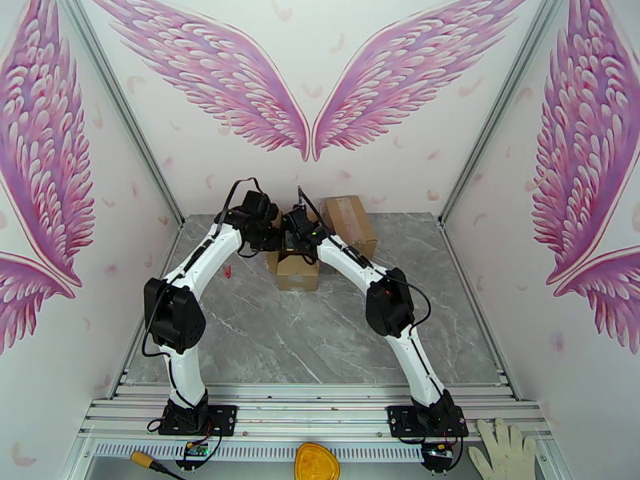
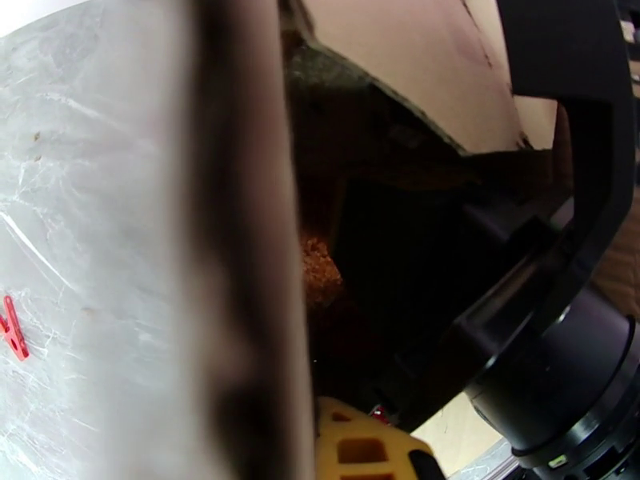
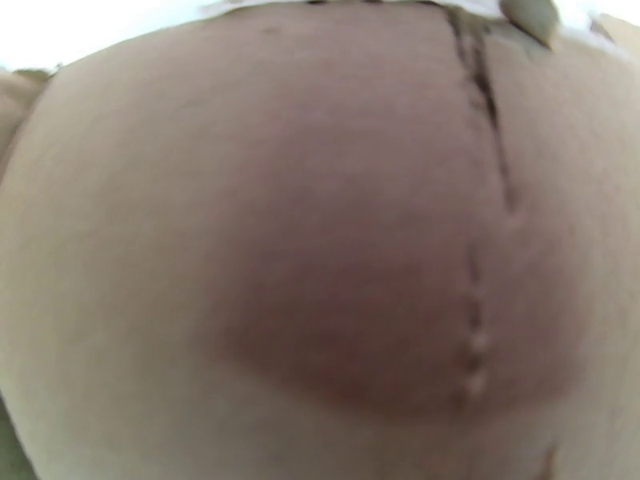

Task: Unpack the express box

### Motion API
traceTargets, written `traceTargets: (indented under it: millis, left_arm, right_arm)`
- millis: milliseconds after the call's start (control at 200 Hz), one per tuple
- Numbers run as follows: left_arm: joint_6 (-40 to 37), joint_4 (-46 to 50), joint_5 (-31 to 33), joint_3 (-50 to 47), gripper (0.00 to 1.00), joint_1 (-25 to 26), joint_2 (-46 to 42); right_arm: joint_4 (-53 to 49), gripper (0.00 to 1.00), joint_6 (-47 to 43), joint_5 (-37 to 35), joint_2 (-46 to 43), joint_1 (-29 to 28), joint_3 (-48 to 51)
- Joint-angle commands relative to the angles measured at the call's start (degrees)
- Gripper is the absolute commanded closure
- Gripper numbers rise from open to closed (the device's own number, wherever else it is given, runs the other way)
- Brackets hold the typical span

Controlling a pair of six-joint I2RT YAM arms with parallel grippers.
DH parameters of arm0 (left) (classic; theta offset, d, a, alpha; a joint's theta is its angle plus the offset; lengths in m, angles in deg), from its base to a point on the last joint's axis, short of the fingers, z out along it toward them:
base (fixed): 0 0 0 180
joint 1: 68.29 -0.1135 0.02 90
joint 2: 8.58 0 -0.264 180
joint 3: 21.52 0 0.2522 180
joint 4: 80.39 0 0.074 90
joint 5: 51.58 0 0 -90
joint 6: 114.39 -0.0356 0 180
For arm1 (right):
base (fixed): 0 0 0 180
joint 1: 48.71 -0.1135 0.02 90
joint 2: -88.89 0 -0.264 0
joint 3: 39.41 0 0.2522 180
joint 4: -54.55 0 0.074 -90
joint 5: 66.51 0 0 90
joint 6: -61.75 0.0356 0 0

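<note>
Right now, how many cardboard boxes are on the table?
2. The front box sits mid-table, under the left arm and right arm. The rear box lies behind it to the right. The arms may hide others.

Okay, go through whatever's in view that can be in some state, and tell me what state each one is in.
Near box: flap raised, dark interior exposed.
Far box: looks shut.
Left gripper: at the near box, open or shut unclear.
Right gripper: at the near box, open or shut unclear.
Glove: lying flat by the right arm's base.
</note>
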Motion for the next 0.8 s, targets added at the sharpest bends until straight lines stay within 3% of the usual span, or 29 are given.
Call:
traceTargets:
  millis: [0, 310, 690, 795]
  left_arm:
    - [0.2, 1.3, 1.6, 2.0, 1.00, -1.3, 0.3]
    - [4.2, 2.6, 3.3, 1.3, 1.00, -6.7, 0.0]
    - [7.5, 3.0, 4.2, 1.5, 1.00, -8.5, 0.7]
    - [7.4, 3.5, 4.3, 3.2, 1.00, -9.6, 1.5]
  right_arm:
    - [6.3, 1.00, -4.8, 3.6, -5.4, -1.3, 3.0]
    - [22.8, 1.00, -10.4, 1.7, -24.3, -4.0, 20.7]
    - [39.7, 1.00, -10.4, 3.1, -33.8, -4.4, 27.8]
    - [39.7, 1.00, -11.2, 2.7, -35.4, -4.4, 26.6]
